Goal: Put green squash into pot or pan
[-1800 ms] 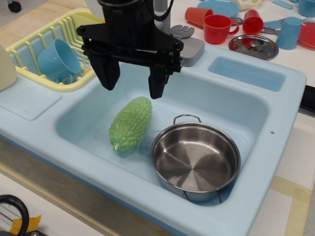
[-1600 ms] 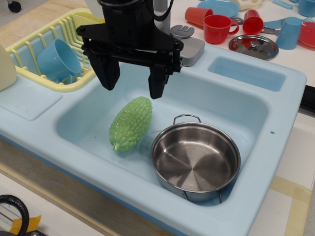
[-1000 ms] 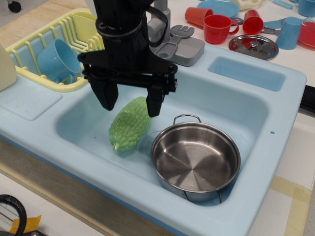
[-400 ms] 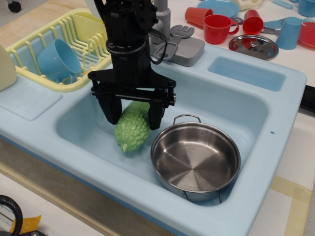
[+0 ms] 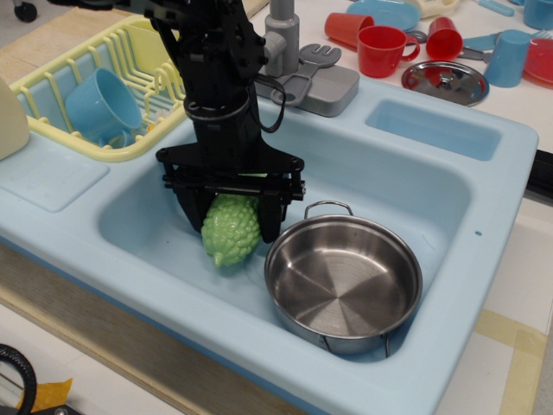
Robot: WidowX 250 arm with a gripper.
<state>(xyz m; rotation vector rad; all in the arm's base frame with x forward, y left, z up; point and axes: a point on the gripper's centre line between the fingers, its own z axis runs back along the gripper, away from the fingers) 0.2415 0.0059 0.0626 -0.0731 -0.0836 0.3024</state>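
The light green, bumpy squash [image 5: 232, 233] lies on the floor of the light blue toy sink [image 5: 389, 177], at its left side, pointed tip towards the front. My black gripper [image 5: 233, 223] is down over it, one finger against each side of the squash, closed on it. The shiny steel pan [image 5: 343, 285] with wire loop handles stands empty on the sink floor just right of the squash, its rim close to my right finger [image 5: 270, 216].
A yellow dish rack [image 5: 52, 78] holding a blue cup [image 5: 102, 105] stands at the back left. A grey faucet base [image 5: 315, 78] sits behind the sink. Red cups [image 5: 380, 47], a blue cup [image 5: 508, 56] and a flat steel lid [image 5: 445, 82] stand at the back right.
My gripper came down from above the sink onto the squash and its fingers closed in on it. The squash turned and shifted slightly right, towards the pan.
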